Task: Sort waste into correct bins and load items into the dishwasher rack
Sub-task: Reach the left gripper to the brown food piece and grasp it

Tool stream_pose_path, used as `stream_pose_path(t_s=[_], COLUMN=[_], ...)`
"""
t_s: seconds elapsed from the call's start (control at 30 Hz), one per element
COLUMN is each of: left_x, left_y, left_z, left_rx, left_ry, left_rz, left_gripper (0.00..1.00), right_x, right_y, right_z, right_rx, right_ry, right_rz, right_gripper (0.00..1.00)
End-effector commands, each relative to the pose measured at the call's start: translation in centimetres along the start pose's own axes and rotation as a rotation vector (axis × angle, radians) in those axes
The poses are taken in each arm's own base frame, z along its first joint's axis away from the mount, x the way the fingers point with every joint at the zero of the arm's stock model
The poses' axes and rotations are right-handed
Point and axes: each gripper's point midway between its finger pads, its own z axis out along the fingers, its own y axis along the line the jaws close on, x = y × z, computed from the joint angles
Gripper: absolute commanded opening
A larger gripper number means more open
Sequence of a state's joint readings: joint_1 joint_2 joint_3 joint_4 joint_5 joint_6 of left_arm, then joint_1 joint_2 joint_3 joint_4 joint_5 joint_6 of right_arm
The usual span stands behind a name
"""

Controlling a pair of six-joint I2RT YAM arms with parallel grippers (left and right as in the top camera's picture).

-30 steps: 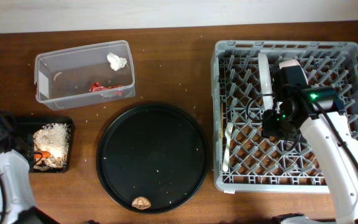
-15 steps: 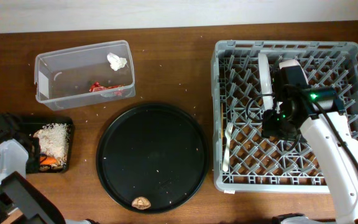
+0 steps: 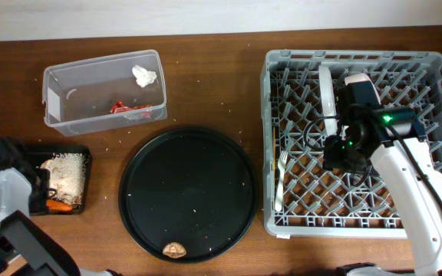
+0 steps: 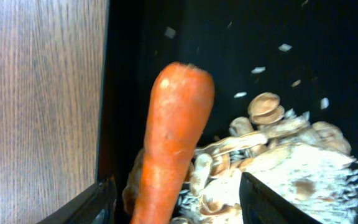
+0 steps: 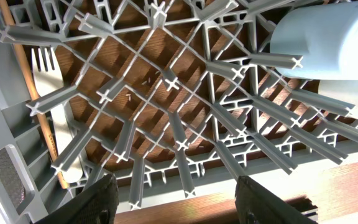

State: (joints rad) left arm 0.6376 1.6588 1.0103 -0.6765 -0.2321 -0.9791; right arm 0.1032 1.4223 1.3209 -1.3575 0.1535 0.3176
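Observation:
My left gripper [image 3: 43, 192] [image 4: 176, 202] is open over the shallow black tray [image 3: 87, 178] [image 4: 135, 56]. The orange carrot [image 3: 58, 205] [image 4: 174, 130] lies between its spread fingers, apart from both, on the beige food scraps [image 3: 64, 167] [image 4: 291, 168]. The clear tub [image 3: 60, 92] holds the white tissue [image 3: 144, 75] and the red wrapper [image 3: 129, 109]. The small brown lump [image 3: 175, 249] sits on the round black tray. My right gripper [image 3: 342, 157] [image 5: 179, 202] is open and empty above the grey rack [image 3: 359, 221] [image 5: 166, 118]. The rack holds the white plate [image 3: 326, 90], fork [image 3: 282, 180] [image 5: 55, 124], chopstick [image 3: 274, 149] and blue cup [image 5: 328, 37].
The large round black tray [image 3: 189, 184] lies between the bins and the rack, with crumbs on it. Crumbs are scattered on the brown table around the tub. A pale pink rim [image 3: 357, 78] shows in the rack behind my right arm.
My left arm has shifted over the black tray's left side. The carrot now lies a little nearer the tray's front edge. The right arm has not moved.

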Motion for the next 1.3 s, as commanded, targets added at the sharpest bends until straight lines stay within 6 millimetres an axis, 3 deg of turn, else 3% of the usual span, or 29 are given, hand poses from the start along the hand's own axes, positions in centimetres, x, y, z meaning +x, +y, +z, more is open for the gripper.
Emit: stream_pose_path(t_s=[0.0, 0.07, 0.13, 0.3, 0.37, 0.4, 0.5, 0.73, 0.93, 1.1, 1.27], left_x=[-2.0, -1.5, 0.4, 10.4, 13.6, 16.4, 22.3, 30.0, 32.4, 33.2, 33.5], left_y=[-1.8, -2.5, -3.0, -2.0, -0.8, 0.3, 2.8, 10.5, 14.2, 15.1, 14.6], left_z=[-4.2, -6.0, -7.9, -10.6, -11.1, -11.4, -11.5, -10.5, -10.3, -10.6, -10.1], left_rx=[0.089, 0.133, 0.183, 0.175, 0.133, 0.109, 0.066, -0.095, -0.16, -0.165, -0.136], left_ry=[-0.035, -0.013, 0.042, 0.313, 0.378, 0.44, 0.571, 0.697, 0.687, 0.675, 0.639], left_rz=[-0.012, 0.001, 0.066, 0.344, 0.433, 0.51, 0.62, 0.778, 0.892, 0.941, 0.938], left_gripper=[0.63, 0.63, 0.63, 0.68, 0.68, 0.68, 0.69, 0.68, 0.69, 0.69, 0.7], right_x=[0.1, 0.1, 0.1, 0.1, 0.1, 0.1, 0.1, 0.0, -0.1, -0.1, -0.1], right_y=[-0.5, -0.5, -0.5, -0.5, -0.5, -0.5, -0.5, -0.4, -0.4, -0.4, -0.4], right_z=[0.3, 0.3, 0.3, 0.3, 0.3, 0.3, 0.3, 0.3, 0.3, 0.3, 0.3], right_rx=[0.019, 0.019, 0.019, 0.019, 0.019, 0.019, 0.019, 0.018, 0.016, 0.016, 0.016], right_ry=[0.006, 0.005, 0.005, 0.005, 0.005, 0.004, 0.003, 0.0, -0.005, -0.005, -0.005], right_rz=[0.006, 0.006, 0.006, 0.006, 0.006, 0.006, 0.006, 0.007, 0.008, 0.008, 0.008], right_gripper=[0.64, 0.64, 0.64, 0.64, 0.64, 0.64, 0.64, 0.64, 0.64, 0.64, 0.64])
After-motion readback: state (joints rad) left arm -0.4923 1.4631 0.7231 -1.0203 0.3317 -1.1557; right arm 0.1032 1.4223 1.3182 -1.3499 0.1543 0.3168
